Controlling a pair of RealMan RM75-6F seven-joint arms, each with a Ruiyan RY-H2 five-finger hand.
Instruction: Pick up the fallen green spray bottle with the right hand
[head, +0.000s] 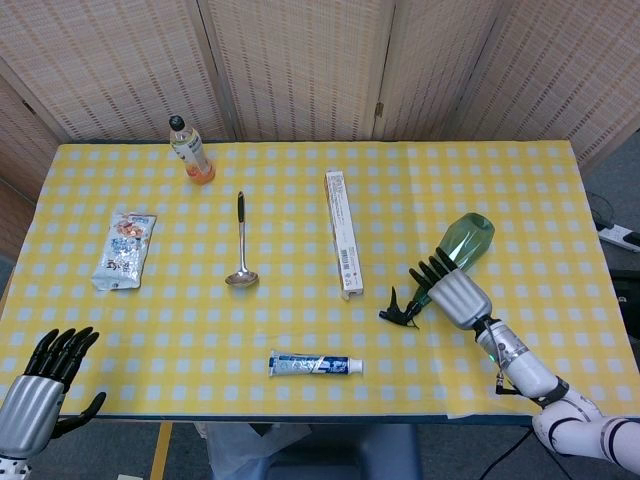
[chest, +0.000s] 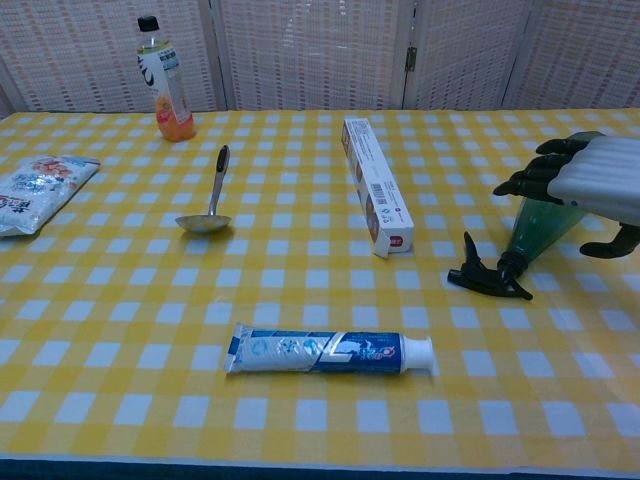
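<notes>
While left hand (head: 35, 392) idles off desk's near-left corner, fingers spread, empty, keep it parked. Green spray bottle (head: 462, 246) lies on side right of centre, black trigger head (chest: 487, 275) toward you. Right hand (head: 455, 291) hovers over bottle's narrow part, fingers (chest: 535, 176) apart, gripping nothing. Lower squarely, wrap body above neck, avoid nudging trigger; bottle likely rolls.

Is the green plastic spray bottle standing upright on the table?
No, the green plastic spray bottle lies on its side on the yellow checked tablecloth, its black trigger nozzle touching the cloth.
</notes>
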